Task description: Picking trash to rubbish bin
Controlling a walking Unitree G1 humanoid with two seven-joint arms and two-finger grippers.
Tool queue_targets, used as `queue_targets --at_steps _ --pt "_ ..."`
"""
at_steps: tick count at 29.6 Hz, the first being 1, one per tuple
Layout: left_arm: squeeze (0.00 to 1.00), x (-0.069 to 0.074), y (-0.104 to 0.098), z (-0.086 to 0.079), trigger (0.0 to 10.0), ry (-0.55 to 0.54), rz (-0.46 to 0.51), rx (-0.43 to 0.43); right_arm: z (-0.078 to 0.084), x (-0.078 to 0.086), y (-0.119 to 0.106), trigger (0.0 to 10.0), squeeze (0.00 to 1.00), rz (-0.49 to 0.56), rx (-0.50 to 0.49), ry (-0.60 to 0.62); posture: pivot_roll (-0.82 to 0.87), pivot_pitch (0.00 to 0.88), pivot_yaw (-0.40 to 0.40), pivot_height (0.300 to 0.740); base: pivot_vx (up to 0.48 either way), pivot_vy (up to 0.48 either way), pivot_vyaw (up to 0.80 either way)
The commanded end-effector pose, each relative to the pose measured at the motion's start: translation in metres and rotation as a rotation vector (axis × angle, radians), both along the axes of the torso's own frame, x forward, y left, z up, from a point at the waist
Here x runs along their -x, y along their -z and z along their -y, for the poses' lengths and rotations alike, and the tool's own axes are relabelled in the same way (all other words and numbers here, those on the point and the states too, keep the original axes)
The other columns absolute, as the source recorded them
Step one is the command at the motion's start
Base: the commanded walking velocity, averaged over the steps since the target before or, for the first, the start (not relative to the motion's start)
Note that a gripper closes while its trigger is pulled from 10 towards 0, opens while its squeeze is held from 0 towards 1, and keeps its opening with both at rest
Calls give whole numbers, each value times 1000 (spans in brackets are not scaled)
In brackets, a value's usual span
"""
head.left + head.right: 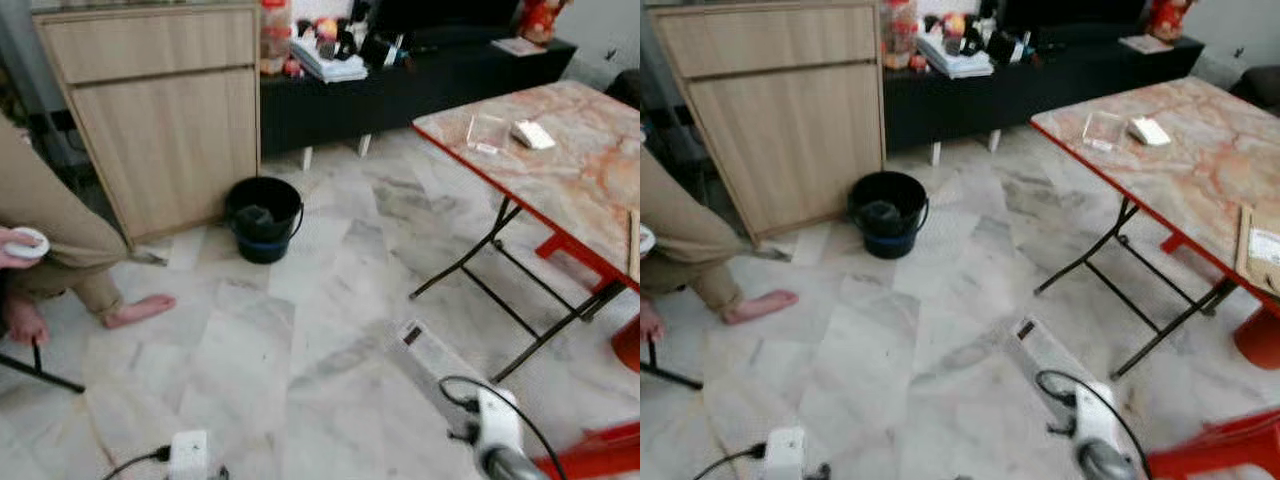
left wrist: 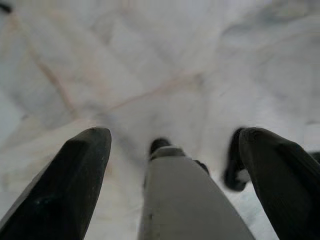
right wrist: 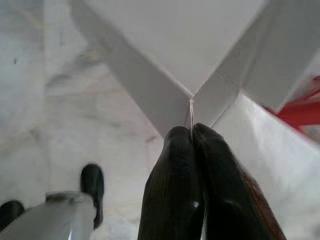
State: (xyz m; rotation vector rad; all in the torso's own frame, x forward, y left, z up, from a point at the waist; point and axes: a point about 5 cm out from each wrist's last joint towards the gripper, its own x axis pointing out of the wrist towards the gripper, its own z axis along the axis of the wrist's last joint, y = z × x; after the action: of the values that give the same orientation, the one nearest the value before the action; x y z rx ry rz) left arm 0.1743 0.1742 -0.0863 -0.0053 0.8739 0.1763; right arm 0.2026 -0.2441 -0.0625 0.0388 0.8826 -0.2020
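The right gripper (image 3: 192, 145) is pinched closed on the thin edge of a white carton (image 3: 200, 50), a flat piece of folded packaging, and holds it low over the marble floor (image 1: 250, 350). In the head views the carton hangs in front of the robot, just beside the folding legs of the marble-patterned tabletop (image 1: 570, 170). The left gripper (image 2: 170, 170) hangs open over the floor, fingers spread, carrying nothing.

The rubbish bin (image 1: 263, 217), a black bucket with something dark already inside, stands well apart, across the floor at the foot of a wooden cabinet (image 1: 160, 110).

The hold looks slight (only the fingertips on one edge), so the carton could probably swing or slip free on the walk over. A person (image 1: 50, 250) sits near the bin, one bare foot (image 1: 140, 309) out on the floor, and it could be clipped on the way.
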Motion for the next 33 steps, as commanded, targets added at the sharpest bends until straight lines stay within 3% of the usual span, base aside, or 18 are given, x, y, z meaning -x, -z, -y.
queue_targets --at_steps 1,25,29,33 --pt "0 23 11 -1 10000 -17 -86 7 0 -3 -2 10000 0 13 -4 4 17 185 -187 740 446 0 0" --pt "0 22 10 -4 10000 -13 -76 1 -1 -4 -2 10000 0 42 -34 23 28 189 -171 740 447 0 0" --pt "0 19 8 -7 10000 -29 -64 -3 0 -6 -4 10000 0 41 5 -38 38 181 -185 740 447 0 0" --pt "0 21 9 -6 10000 -32 -71 -2 0 -7 -5 10000 0 31 11 -49 46 174 -193 740 448 0 800"
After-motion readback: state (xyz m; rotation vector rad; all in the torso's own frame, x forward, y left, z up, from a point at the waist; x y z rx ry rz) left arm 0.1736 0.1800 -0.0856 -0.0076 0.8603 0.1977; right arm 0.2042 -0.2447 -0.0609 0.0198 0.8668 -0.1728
